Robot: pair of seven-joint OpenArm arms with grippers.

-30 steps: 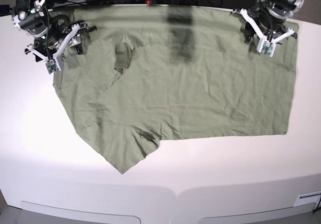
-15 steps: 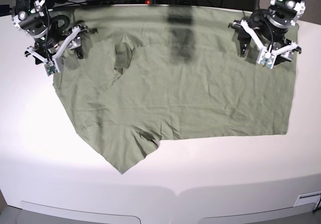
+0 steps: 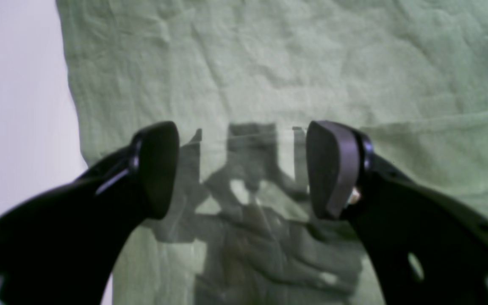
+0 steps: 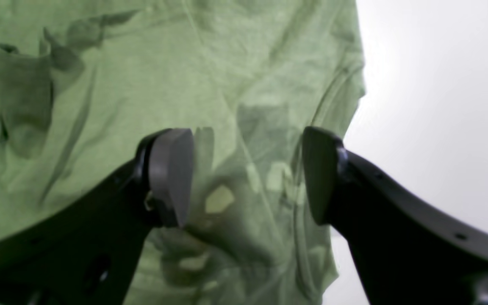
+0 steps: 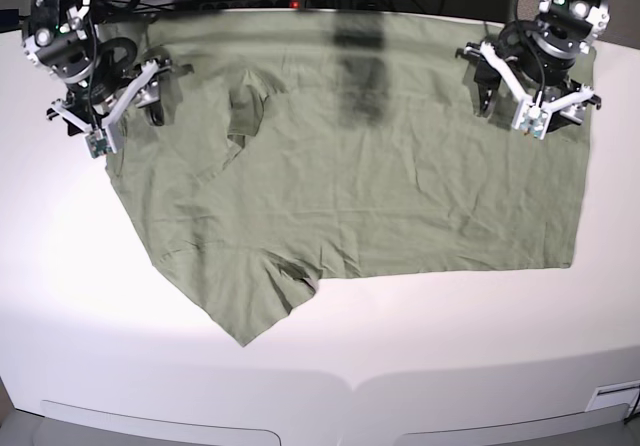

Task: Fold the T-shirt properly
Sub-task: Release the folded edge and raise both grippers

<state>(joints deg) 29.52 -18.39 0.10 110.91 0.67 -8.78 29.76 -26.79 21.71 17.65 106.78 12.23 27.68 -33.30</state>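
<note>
The olive-green T-shirt (image 5: 380,186) lies spread and wrinkled on the white table (image 5: 420,346), with a folded bump near its upper left and a sleeve pointing to the front. My left gripper (image 5: 531,98) hovers open over the shirt's far right corner. In the left wrist view, the left gripper (image 3: 242,169) holds nothing, and the cloth (image 3: 269,63) lies flat below with its edge to the left. My right gripper (image 5: 105,113) is open over the far left edge. In the right wrist view, the right gripper (image 4: 246,176) is empty above creased cloth (image 4: 142,76).
Dark cables and equipment with a small red light (image 5: 295,4) run along the table's back edge. A dark shadow band (image 5: 358,76) falls across the shirt's upper middle. The table's rounded front edge (image 5: 350,381) lies near the camera.
My left gripper has opened wide over the shirt's far right corner and shifted slightly forward. My right gripper has drifted a little to the left and stayed open.
</note>
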